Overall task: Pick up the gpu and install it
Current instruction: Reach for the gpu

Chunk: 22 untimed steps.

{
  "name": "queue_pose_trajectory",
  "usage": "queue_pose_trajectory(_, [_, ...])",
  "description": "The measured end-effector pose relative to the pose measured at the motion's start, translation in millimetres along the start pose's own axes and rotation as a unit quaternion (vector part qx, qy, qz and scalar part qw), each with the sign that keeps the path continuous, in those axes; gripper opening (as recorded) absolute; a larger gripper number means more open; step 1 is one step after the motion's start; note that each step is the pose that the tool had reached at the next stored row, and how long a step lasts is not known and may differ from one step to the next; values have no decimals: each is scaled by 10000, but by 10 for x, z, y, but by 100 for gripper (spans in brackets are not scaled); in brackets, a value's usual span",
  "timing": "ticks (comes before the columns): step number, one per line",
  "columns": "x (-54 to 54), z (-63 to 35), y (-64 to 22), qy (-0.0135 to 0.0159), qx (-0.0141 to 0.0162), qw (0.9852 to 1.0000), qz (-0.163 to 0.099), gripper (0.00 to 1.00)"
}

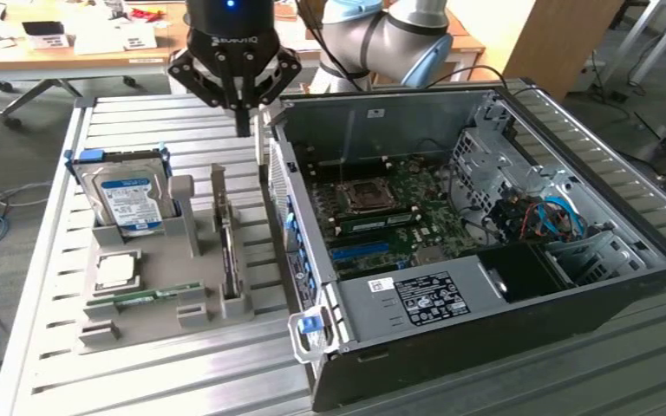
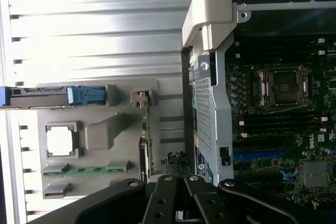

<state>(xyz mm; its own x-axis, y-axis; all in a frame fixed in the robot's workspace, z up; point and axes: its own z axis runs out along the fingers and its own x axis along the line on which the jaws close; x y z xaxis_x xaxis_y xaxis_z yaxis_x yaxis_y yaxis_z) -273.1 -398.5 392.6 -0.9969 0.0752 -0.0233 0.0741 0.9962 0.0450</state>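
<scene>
- Fingers [image 1: 242, 113] are pressed together with nothing between them, hanging point-down well above the grey moulded parts holder [image 1: 136, 316] on the slatted aluminium desk [image 1: 101, 381].
- In the exterior view, the gpu [image 1: 230, 251], a thin flat card with a green board and a silver end bracket, stands on edge in a holder slot at six o'clock from the fingers, untouched.
- A silver hard drive with a blue-white label [image 1: 128, 199] stands at ten o'clock from the card. The open black computer case [image 1: 610, 286] with its green motherboard [image 1: 391, 217] lies at three o'clock, just beside the holder.
- The card looks light and stiff but fragile, with a thin board and exposed parts.
- The upper long edge, where the cooler backs the board, seems the safest place to pinch. The lower connector edge sits in the slot and is best left alone.
- The exterior view shows the height gap between fingers and card.
- The wrist view looks down along the fingers, shows the card edge-on as a narrow green line, and shows the holder's narrow green memory stick [image 2: 86, 170].
</scene>
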Motion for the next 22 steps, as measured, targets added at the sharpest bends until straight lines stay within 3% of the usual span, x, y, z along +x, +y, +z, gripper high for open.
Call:
queue_pose_trajectory(11, [190, 0, -14, 0, 0, 10000, 0, 11])
queue_pose_trajectory(22, [243, 1, -18, 0, 0, 10000, 1, 11])
